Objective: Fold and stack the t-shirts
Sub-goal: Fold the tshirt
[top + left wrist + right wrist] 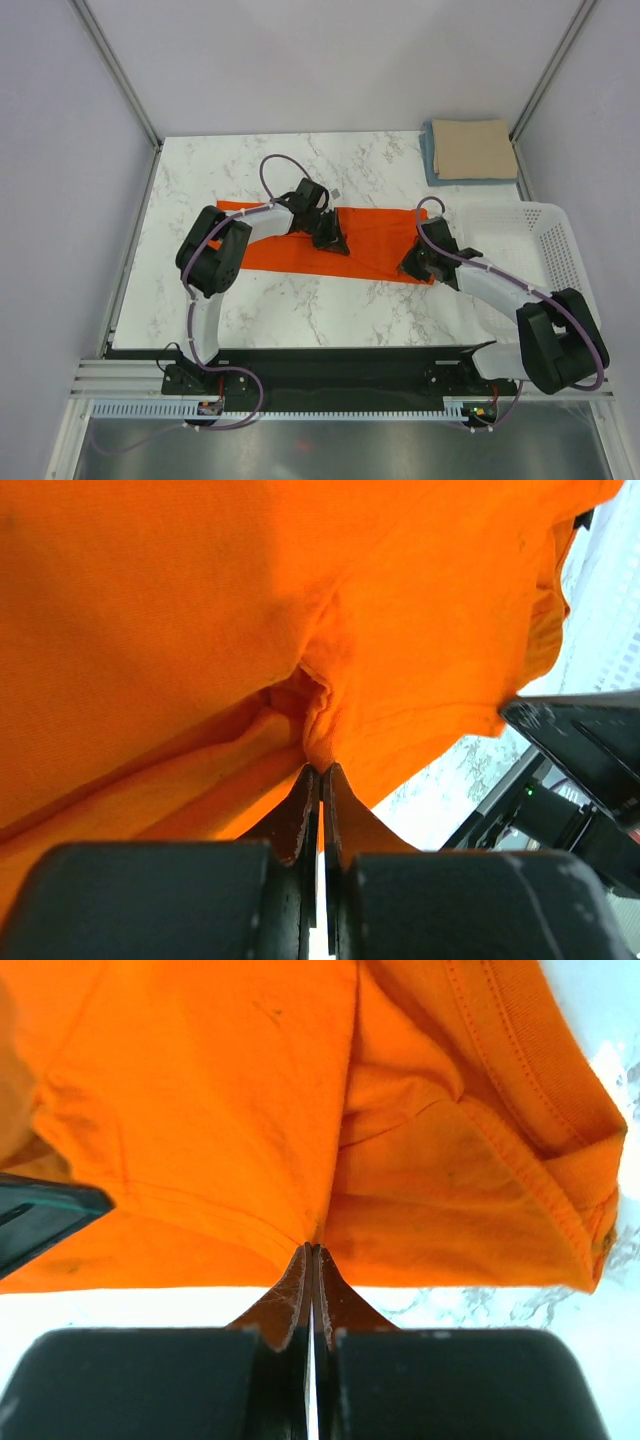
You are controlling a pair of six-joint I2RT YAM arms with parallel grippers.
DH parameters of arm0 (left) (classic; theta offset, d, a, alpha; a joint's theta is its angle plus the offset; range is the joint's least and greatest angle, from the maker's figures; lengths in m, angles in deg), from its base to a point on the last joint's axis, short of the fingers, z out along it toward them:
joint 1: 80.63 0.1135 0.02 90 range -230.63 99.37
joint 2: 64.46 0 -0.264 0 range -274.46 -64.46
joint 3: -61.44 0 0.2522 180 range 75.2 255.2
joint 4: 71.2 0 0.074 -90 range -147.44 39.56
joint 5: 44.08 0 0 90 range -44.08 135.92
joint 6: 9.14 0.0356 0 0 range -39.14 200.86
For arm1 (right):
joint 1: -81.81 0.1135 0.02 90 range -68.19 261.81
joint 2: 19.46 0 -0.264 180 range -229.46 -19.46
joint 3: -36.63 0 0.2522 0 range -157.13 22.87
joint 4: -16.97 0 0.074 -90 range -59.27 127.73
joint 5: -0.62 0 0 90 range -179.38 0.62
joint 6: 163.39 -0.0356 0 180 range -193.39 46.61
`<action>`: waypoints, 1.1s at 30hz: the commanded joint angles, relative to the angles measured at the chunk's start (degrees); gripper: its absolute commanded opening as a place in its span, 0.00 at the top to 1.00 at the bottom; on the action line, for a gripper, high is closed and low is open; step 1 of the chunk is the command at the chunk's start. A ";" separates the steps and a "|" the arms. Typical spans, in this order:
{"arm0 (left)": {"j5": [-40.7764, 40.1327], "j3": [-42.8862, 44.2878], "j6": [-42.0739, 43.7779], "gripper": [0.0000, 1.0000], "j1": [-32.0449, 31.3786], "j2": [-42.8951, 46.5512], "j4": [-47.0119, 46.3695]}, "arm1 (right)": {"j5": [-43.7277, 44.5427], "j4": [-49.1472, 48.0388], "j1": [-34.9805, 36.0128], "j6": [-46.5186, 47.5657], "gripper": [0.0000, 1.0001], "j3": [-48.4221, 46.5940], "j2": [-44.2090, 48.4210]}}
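Observation:
The bright orange t-shirt (pixel 375 242) lies across the middle of the marble table, folded into a long band. My left gripper (pixel 331 241) is shut on a pinch of its cloth near the middle; in the left wrist view the orange t-shirt (pixel 200 630) bunches at the gripper (pixel 320 770). My right gripper (pixel 413 266) is shut on the shirt's right near edge; in the right wrist view the orange t-shirt (pixel 230 1110) is pinched at the gripper (pixel 313 1250). A folded tan-beige t-shirt (pixel 473 148) lies on a folded light blue t-shirt (pixel 432 160) at the back right corner.
A white perforated plastic basket (pixel 545 240) stands at the right side of the table, partly under my right arm. Grey walls with metal rails close in the table on the left, back and right. The right arm's body shows in the left wrist view (pixel 580 760).

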 commanded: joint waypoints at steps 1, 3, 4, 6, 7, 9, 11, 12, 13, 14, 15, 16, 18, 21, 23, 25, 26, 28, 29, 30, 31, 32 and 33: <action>-2.19 0.14 -2.06 0.98 -0.29 3.49 -0.93 | 0.83 1.07 0.56 -4.55 1.00 0.10 3.35; -2.54 0.22 -2.32 0.98 -0.20 3.66 -0.49 | 0.92 1.33 0.74 -5.34 1.00 0.46 3.97; -2.63 0.31 -2.32 0.98 -0.20 3.75 -0.31 | 0.92 1.51 0.82 -6.22 1.00 0.55 4.41; -3.07 0.05 -2.58 0.98 -0.20 4.28 0.13 | 1.36 2.12 1.35 -6.92 1.00 0.72 4.76; -3.25 -0.21 -2.67 0.98 -0.20 4.45 0.22 | 2.06 2.21 1.61 -7.62 1.00 0.98 5.11; -3.34 -0.31 -2.85 0.98 -0.29 4.80 0.30 | 2.76 2.56 2.67 -8.24 1.00 1.34 5.29; -3.34 -0.13 -2.59 0.98 -0.29 4.81 0.74 | 3.91 2.65 3.46 -9.12 1.00 2.21 5.82; -3.94 -0.04 -2.50 0.98 -0.29 4.89 1.18 | 4.61 2.65 3.55 -9.47 1.00 2.56 5.99; -4.47 0.13 -2.50 0.98 -0.29 4.89 1.62 | 6.09 2.56 3.81 -9.74 1.00 3.26 6.43; -5.00 0.40 -2.06 0.98 -0.29 4.89 2.23 | 6.80 2.48 3.90 -9.83 1.00 3.62 6.52; -5.88 0.49 -1.80 0.98 -0.29 4.81 3.28 | 7.59 2.47 4.08 -10.00 1.00 3.97 6.52; -6.32 0.83 -1.62 0.98 -0.29 4.46 4.08 | 8.30 2.30 3.90 -10.09 1.00 4.58 6.26; -6.24 1.10 -1.27 0.98 -0.29 3.93 4.70 | 8.31 0.90 4.08 -10.09 1.00 4.94 6.08; -6.15 1.01 -0.92 0.98 -0.29 2.79 5.14 | 6.99 -0.69 4.08 -9.57 1.00 5.03 5.91; -5.80 0.75 -0.92 0.94 -0.38 2.43 5.31 | 6.11 -0.60 3.99 -8.95 0.90 3.89 5.65; -5.62 0.49 -0.74 0.88 -0.55 2.87 5.58 | 5.58 0.36 3.99 -7.90 0.82 2.57 5.99; -5.97 -0.04 -0.92 0.80 -0.55 3.92 5.67 | 5.67 1.41 4.08 -7.81 0.79 2.13 6.26; -6.15 -0.30 -0.66 0.70 -0.55 5.41 6.02 | 5.58 2.73 3.99 -6.59 0.75 0.30 7.22; -6.41 -0.22 0.22 0.66 -0.47 6.12 7.15 | 5.67 4.65 3.99 -5.71 0.70 -0.67 7.14; -6.67 0.04 0.66 0.64 -0.29 7.52 8.12 | 6.54 5.98 3.99 -4.30 0.67 -3.03 6.96; -6.94 0.22 1.10 0.63 -0.20 8.23 8.91 | 7.16 7.03 3.90 -3.59 0.65 -4.28 6.70; -7.20 0.40 1.89 0.62 0.32 9.10 9.70 | 7.86 8.09 3.99 -2.80 0.63 -5.16 6.53; -7.38 0.40 2.16 0.61 0.67 9.81 9.97 | 8.47 8.01 3.82 -2.19 0.63 -5.86 5.91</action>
